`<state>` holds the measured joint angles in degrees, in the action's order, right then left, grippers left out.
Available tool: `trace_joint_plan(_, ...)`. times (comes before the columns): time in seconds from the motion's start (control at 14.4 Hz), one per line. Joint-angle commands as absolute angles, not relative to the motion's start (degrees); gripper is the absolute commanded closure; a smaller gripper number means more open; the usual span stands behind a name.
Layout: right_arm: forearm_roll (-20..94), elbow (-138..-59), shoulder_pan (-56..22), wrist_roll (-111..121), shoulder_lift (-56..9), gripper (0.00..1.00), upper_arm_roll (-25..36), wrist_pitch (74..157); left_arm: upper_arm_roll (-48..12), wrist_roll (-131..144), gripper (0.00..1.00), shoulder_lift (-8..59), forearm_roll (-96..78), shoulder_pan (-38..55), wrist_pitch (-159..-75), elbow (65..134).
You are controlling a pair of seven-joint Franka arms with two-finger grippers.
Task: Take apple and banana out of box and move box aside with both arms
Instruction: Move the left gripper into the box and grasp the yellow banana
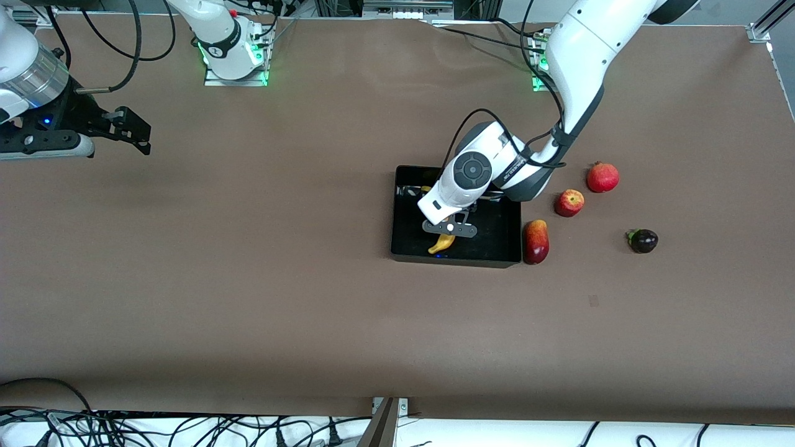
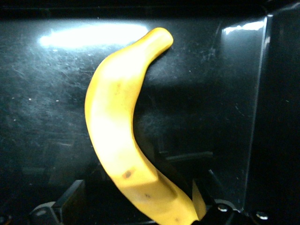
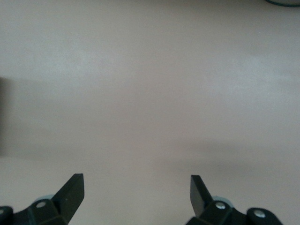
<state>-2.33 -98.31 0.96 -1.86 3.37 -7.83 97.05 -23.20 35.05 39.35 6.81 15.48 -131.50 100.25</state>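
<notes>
Over the box (image 1: 497, 245), the left claw (image 1: 449, 231) hangs low with its fingers spread wide on either flank of the banana (image 1: 441, 243), gripping nothing; the left wrist view shows the yellow fruit lying on the glossy black floor between the finger tips. The apple (image 1: 569, 202) already sits on the desk (image 1: 279, 298) outside the box, toward the left arm's end, with a mango (image 1: 536, 241) just beside the box wall, a pomegranate (image 1: 602, 177) farther from the front camera than the box's nearer wall, and a dark round fruit (image 1: 643, 240) well apart. My worry: the banana is curved and smooth, so a pinch off its middle could make it swivel or slip, and a finger catching the low wall would drag the box into the mango. The right claw (image 1: 127, 131) waits, wide open and empty, over bare desk well toward the right arm's end. Brown matting covers the desk; cables trail along its edges.
</notes>
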Motion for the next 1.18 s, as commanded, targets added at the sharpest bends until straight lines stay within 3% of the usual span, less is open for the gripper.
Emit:
trace_joint_plan(0.0, -3.1, -97.6, 1.9, -2.0, 3.1, 0.0, -8.8, 96.9, -22.8, 36.7, 0.0, 41.0, 8.3, 16.6, -132.9, 98.6)
trace_joint_plan(0.14, -3.1, -97.6, 1.9, -2.0, 3.1, 0.0, -8.8, 96.9, -22.7, 36.7, 0.0, 41.6, 8.3, 16.7, -133.3, 98.6)
trace_joint_plan(0.42, -3.1, -97.6, 1.9, -2.0, 3.1, 0.0, -8.8, 96.9, -22.7, 36.8, 0.86, 41.6, 8.3, 16.5, -132.8, 98.7)
trace_joint_plan(0.49, -3.1, -97.6, 1.9, -2.0, 3.1, 0.0, -8.8, 96.9, -22.7, 36.7, 1.0, 41.3, 8.3, 16.2, -132.6, 98.7)
trace_joint_plan(0.69, -3.1, -97.6, 1.9, -2.0, 3.1, 0.0, -8.8, 96.9, -22.7, 36.6, 1.0, 39.1, 8.3, 15.6, -128.6, 97.7)
trace_joint_plan(0.97, -3.1, -97.6, 1.9, -2.0, 3.1, 0.0, -8.8, 96.9, -23.2, 35.9, 1.0, 31.2, 7.6, 12.3, -120.8, 96.8)
trace_joint_plan(1.11, -3.1, -97.6, 1.9, -2.0, 3.1, 0.0, -8.8, 96.9, -23.4, 35.9, 1.0, 30.1, 7.4, 11.3, -113.2, 91.8)
